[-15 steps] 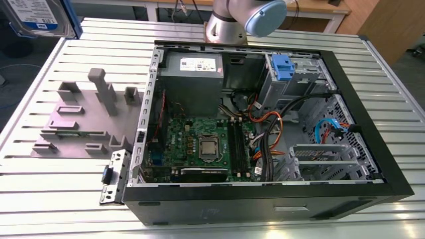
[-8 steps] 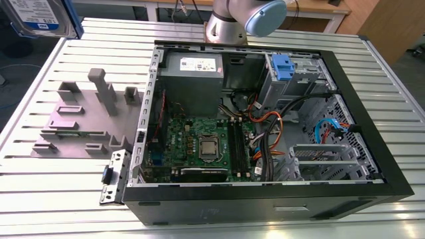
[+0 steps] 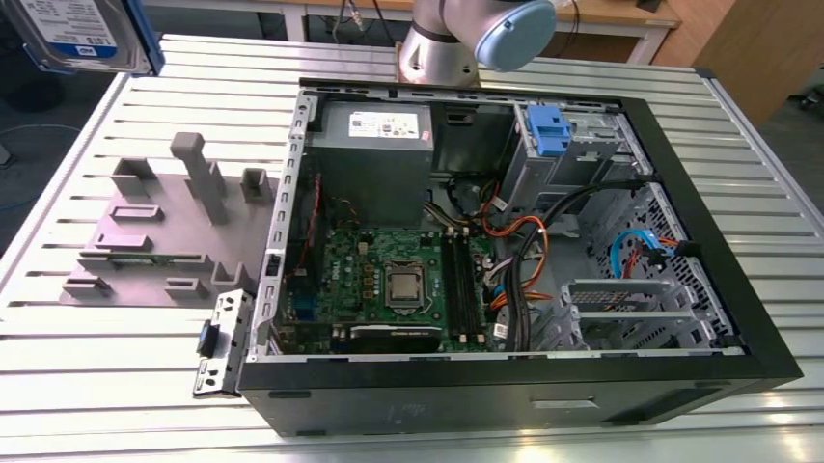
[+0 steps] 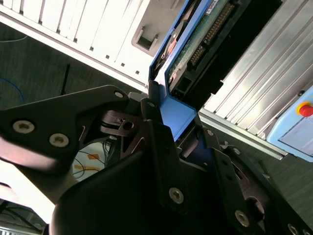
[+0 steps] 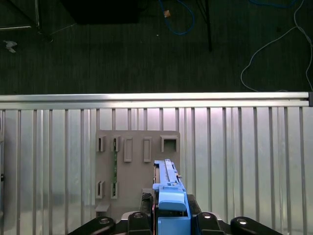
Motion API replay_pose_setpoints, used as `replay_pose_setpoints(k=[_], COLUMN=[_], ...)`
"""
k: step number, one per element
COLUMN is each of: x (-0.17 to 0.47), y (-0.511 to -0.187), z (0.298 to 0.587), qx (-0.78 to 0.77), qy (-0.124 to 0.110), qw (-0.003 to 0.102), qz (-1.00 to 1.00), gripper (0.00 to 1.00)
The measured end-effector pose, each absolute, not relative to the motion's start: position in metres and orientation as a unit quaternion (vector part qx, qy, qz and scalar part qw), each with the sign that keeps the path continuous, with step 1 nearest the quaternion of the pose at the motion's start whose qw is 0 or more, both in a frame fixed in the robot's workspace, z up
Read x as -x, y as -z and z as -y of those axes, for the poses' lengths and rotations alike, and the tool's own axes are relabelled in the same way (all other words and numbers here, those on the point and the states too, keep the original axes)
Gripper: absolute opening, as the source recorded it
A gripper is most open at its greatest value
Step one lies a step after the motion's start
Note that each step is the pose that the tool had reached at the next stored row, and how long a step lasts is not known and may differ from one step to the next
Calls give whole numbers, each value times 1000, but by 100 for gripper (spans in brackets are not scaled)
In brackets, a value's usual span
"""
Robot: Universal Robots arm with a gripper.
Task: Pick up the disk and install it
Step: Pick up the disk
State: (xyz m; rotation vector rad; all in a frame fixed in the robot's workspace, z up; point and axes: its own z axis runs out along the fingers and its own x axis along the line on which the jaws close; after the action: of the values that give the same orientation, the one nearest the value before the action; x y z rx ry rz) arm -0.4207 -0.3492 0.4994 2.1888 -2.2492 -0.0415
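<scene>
The disk [image 3: 75,34], a silver-grey drive with a white-and-blue label in blue carrier rails, hangs high over the table's far corner at the exterior view's left. In the first wrist view the disk [image 5: 168,193] shows edge-on above the grey fixture plate [image 5: 137,166]. My gripper [image 5: 168,208] is shut on it, one black finger on each side. In the second wrist view the gripper [image 4: 178,122] clamps the disk's [image 4: 195,44] blue rail end, with its green circuit board edge showing.
The open computer case [image 3: 759,318] lies on the slatted aluminium table [image 3: 77,386], with a blue bracket [image 3: 547,130] in its drive cage and a grey power supply [image 3: 373,135] beside it. The fixture plate [image 3: 154,241] has upright posts. The arm's base [image 3: 464,39] stands behind the case.
</scene>
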Motion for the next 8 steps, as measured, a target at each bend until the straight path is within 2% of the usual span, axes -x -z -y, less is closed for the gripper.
replay_pose_setpoints(k=[8], x=[417], y=[-499], z=[349], qx=[-697], qy=[13], qw=[1], qz=[717], gripper=[36])
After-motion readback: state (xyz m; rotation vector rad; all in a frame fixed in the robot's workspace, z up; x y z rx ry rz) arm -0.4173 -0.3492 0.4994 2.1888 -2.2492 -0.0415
